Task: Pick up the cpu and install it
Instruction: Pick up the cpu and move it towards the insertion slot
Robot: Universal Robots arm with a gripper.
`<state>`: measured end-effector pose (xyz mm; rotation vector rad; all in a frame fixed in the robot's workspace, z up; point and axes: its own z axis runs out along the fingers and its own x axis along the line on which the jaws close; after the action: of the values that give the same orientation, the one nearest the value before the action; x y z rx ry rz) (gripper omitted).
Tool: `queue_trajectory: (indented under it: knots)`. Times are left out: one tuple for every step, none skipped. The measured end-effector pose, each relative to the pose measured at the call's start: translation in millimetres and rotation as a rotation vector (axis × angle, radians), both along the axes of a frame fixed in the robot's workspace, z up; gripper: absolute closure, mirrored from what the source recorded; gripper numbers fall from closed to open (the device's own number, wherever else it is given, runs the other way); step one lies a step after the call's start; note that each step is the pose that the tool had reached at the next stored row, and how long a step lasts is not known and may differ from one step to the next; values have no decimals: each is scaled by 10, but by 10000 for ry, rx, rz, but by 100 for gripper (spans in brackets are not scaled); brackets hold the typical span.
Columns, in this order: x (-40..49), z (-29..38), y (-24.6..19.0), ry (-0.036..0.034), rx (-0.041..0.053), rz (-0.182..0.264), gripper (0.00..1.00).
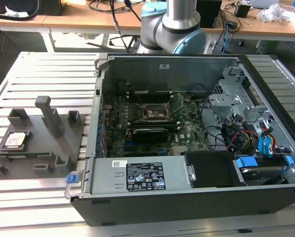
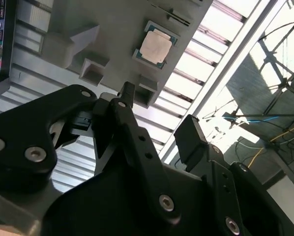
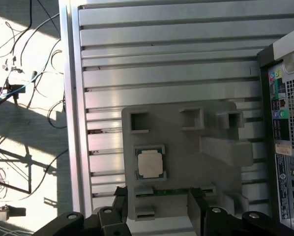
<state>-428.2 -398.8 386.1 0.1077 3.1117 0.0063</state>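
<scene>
CPU (image 3: 150, 163): flat, square, no long axis. Seated in recess of grey fixture (image 3: 181, 157) on slatted surface (image 3: 161, 69). Well apart from end effector (image 3: 157, 194), straight ahead, roughly centred between spread, empty fingers (image 3: 194, 204).

The setting is a robotics laboratory arranged as a computer-assembly test cell. An open computer case (image 1: 187, 205) lies on a slotted aluminium table (image 1: 39, 74). The robot arm (image 1: 174, 24) stands just behind the case, and a grey fixture plate (image 1: 44, 143) carrying the cpu (image 1: 17, 139) sits beside the case, on the exterior view's left. Beyond the case, wooden workbenches (image 1: 78, 20) carry loose cables (image 1: 108, 6).
</scene>
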Motion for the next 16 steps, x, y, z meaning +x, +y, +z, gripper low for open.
queue_trajectory:
  knots:
    - [0, -1, -1, -1, -43, 154, 40]
    - [0, 0, -1, 1, -58, 377, 40]
    - [0, 0, 0, 1, -85, 526, 40]
    - [0, 0, -1, 1, -89, 529, 40]
    - [0, 0, -1, 1, -93, 532, 40]
    - [0, 0, 0, 2, -101, 536, 40]
    - [0, 0, 0, 2, -101, 536, 40]
    - [0, -2, 0, 1, -101, 536, 40]
    - [0, -5, 0, 1, -101, 536, 40]
    - [0, -7, 0, 2, -101, 536, 40]
    - [0, -12, 0, 1, -102, 535, 40]
    - [0, -16, 0, 2, -102, 536, 40]
    - [0, -23, 0, 1, -101, 536, 40]
    - [0, -26, 0, 1, -101, 535, 40]
    - [0, -28, 0, 2, -103, 536, 40]
    - [0, -30, 0, 2, -104, 536, 40]
